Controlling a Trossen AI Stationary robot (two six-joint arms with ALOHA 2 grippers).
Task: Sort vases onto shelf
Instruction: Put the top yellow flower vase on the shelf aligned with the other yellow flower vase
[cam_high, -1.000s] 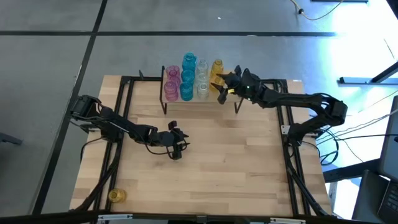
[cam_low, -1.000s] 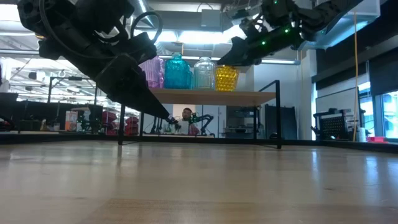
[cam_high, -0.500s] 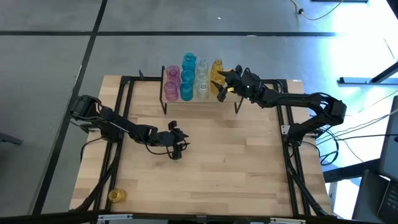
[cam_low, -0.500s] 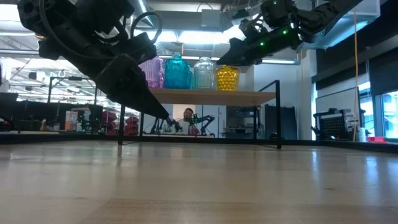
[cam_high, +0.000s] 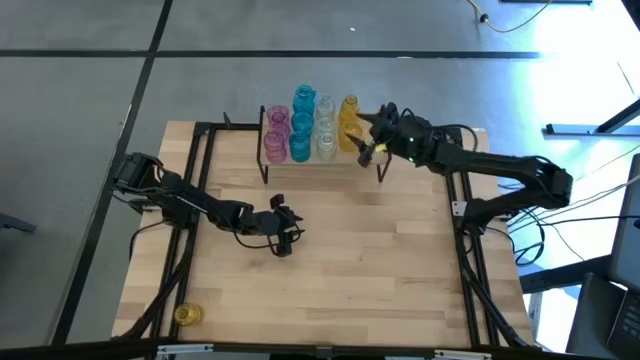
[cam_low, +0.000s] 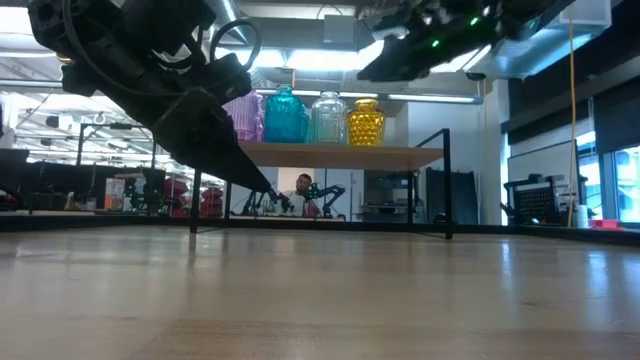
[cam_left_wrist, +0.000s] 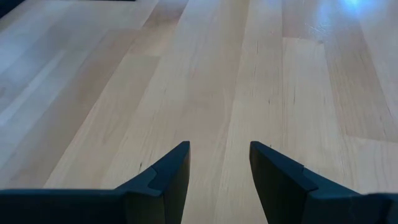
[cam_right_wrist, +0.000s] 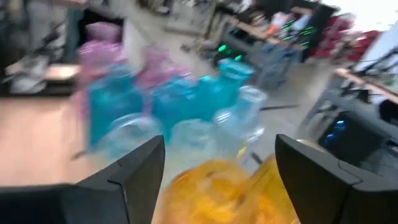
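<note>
The shelf (cam_low: 400, 155) stands at the table's far edge on thin black legs. On its board stand pink (cam_high: 276, 135), teal (cam_high: 303, 110), clear (cam_high: 326, 130) and yellow vases (cam_high: 348, 118), each on its base. In the low view the yellow vase (cam_low: 365, 121) is the rightmost. My right gripper (cam_low: 378, 68) hangs above and just right of it, clear of its top. In the right wrist view it (cam_right_wrist: 219, 146) is open, with the yellow vases (cam_right_wrist: 214, 186) below it. My left gripper (cam_high: 283, 232) waits open over bare tabletop (cam_left_wrist: 219, 163).
One more yellow vase (cam_high: 186, 314) stands alone near the table's near left corner. Black frame rails (cam_high: 203, 150) run along both sides of the table. The wide middle of the wooden top (cam_high: 380, 240) carries only my left arm.
My right gripper has come up off the rightmost yellow vase and drawn back toward the table's right. The vase has stayed standing on the shelf. My left arm has kept still.
</note>
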